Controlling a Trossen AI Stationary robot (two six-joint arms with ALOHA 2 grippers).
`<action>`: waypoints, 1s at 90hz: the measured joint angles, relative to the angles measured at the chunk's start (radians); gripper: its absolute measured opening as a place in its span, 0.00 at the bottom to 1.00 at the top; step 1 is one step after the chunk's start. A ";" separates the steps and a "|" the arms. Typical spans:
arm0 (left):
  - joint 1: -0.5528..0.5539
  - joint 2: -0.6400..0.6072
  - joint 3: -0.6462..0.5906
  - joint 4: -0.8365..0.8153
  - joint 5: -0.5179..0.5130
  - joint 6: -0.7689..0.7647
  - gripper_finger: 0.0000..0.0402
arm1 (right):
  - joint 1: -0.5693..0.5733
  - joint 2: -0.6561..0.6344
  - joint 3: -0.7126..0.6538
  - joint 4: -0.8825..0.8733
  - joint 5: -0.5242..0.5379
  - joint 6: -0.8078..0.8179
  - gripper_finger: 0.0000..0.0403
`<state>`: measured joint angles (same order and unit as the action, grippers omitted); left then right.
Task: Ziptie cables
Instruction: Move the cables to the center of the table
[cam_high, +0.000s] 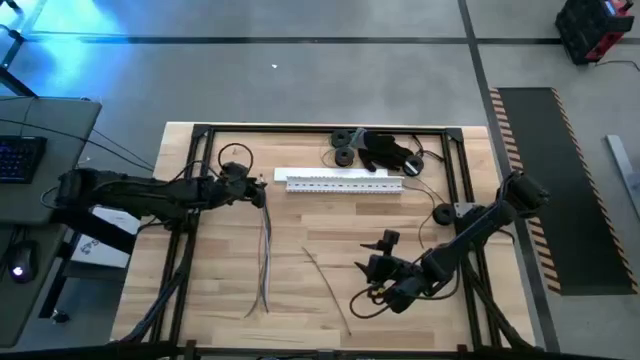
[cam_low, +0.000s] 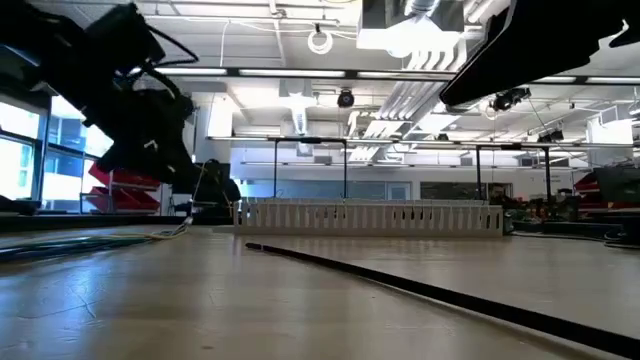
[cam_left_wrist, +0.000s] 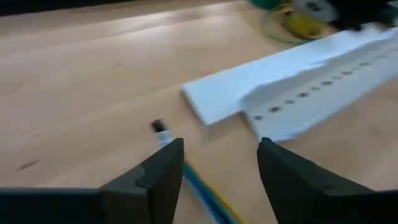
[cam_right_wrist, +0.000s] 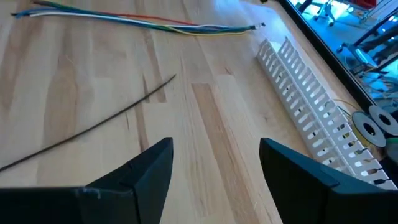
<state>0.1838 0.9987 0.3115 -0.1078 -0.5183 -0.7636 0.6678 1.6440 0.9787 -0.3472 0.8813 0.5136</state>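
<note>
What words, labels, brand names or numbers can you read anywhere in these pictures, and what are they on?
None can be read. No print shows on the cables, the white slotted strip or the tape rolls. The white sheet under the left arm carries dark marks, too small to read.

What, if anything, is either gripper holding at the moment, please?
Nothing: the left gripper is open over the cables' end, and the right gripper is open above bare table.

Two dark, cable-draped jointed arms

A white slotted strip lies near black rolls; a dark stick lies apart.
</note>
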 joint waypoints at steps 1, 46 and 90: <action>0.003 0.007 0.000 0.000 -0.001 -0.003 0.46 | 0.000 0.000 0.000 0.000 0.000 0.003 0.56; 0.092 0.334 0.000 0.210 0.017 -0.006 0.36 | 0.001 0.000 0.000 0.000 -0.001 0.012 0.56; -0.013 0.324 0.091 0.195 0.030 0.113 0.02 | 0.015 0.000 0.000 0.000 0.004 0.012 0.56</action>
<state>0.1704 1.3224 0.4022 0.0868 -0.4881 -0.6502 0.6829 1.6444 0.9787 -0.3474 0.8856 0.5257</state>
